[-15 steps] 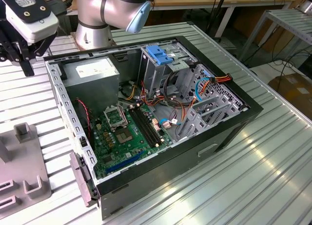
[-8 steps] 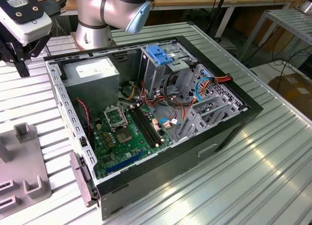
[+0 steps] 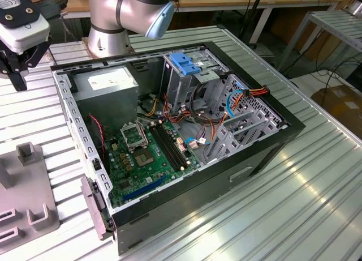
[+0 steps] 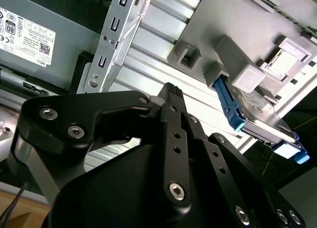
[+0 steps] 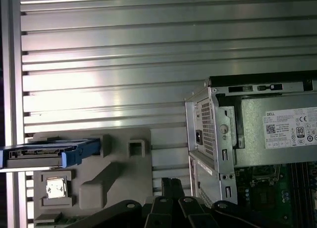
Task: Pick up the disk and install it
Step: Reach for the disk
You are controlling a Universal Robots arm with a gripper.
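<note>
The disk [image 5: 42, 155] is a grey metal drive in a blue carrier frame, and it stands on edge in a slot of the grey fixture plate [image 5: 124, 176]. The second wrist view shows the disk [image 4: 265, 125] beyond my fingers, with its blue frame toward me. My gripper [image 4: 171, 93] hangs above the ribbed table between the fixture and the computer case, shut with nothing in it. In the exterior view the gripper [image 3: 16, 74] is at the far left, above the fixture plate [image 3: 31, 207]. A stretch of table separates the gripper [image 5: 171, 182] from the disk.
An open computer case [image 3: 266, 153] lies on the ribbed aluminium table [image 3: 294, 210]. Inside are a green motherboard [image 3: 147, 153], a grey power-supply box [image 3: 107, 82] and a metal drive cage topped by a blue bracket [image 3: 184, 63]. Loose cables [image 3: 237, 99] run beside the cage.
</note>
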